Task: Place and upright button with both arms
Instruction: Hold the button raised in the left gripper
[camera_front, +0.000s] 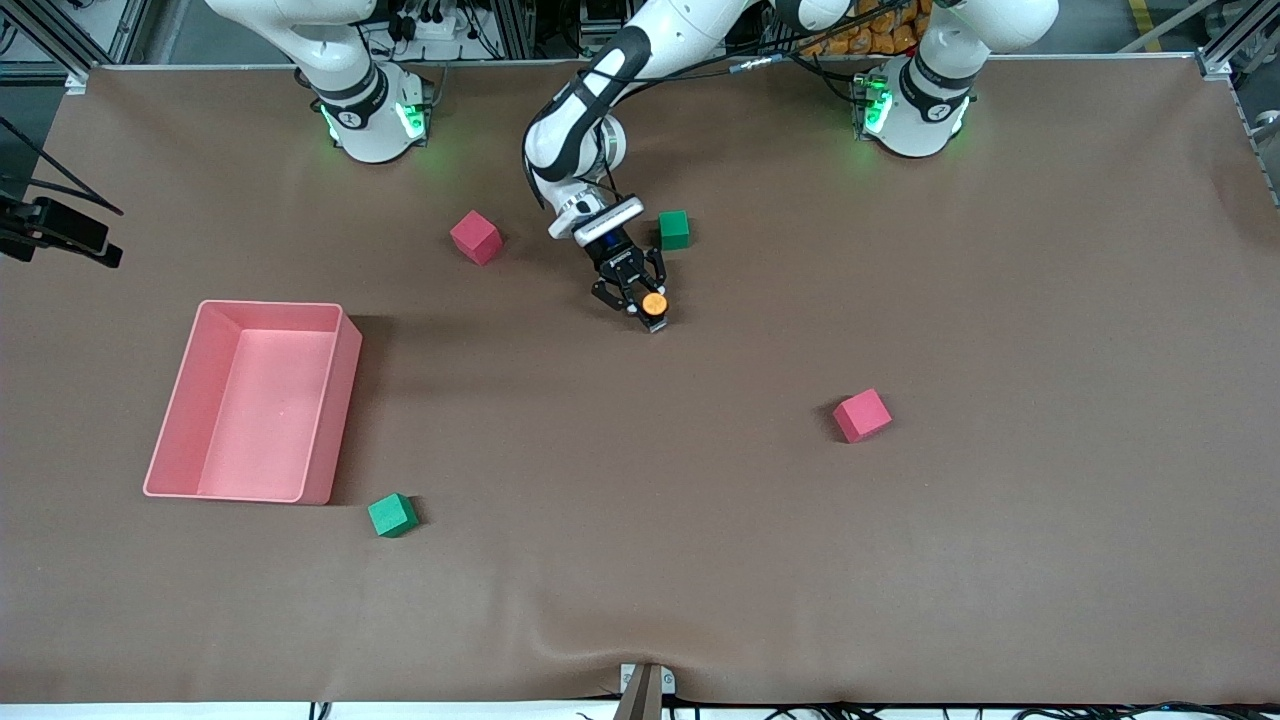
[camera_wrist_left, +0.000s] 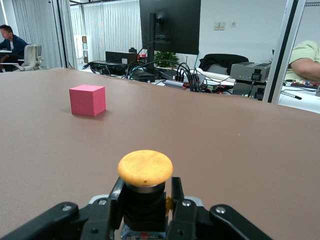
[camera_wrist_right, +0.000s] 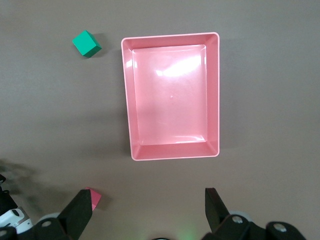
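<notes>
Front view: the left gripper (camera_front: 644, 301) is clamping the button (camera_front: 655, 303) mid-table, toward the worktop's robot-side edge. Left wrist view: fingers (camera_wrist_left: 181, 210) are pinching its black body, orange cap up. It looks light, rigid, best gripped there. Right wrist view: the right gripper (camera_wrist_right: 150, 215) is hovering, spread apart, over the pink bin (camera_wrist_right: 171, 95).

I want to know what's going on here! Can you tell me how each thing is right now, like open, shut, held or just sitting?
button: upright, orange cap up, gripped.
left gripper: shut on the button, low at the table.
right gripper: open, high over the pink bin, waiting.
pink bin: upright, nothing in it.
red cubes and: loose on the table.
green cubes and: loose on the table.
</notes>
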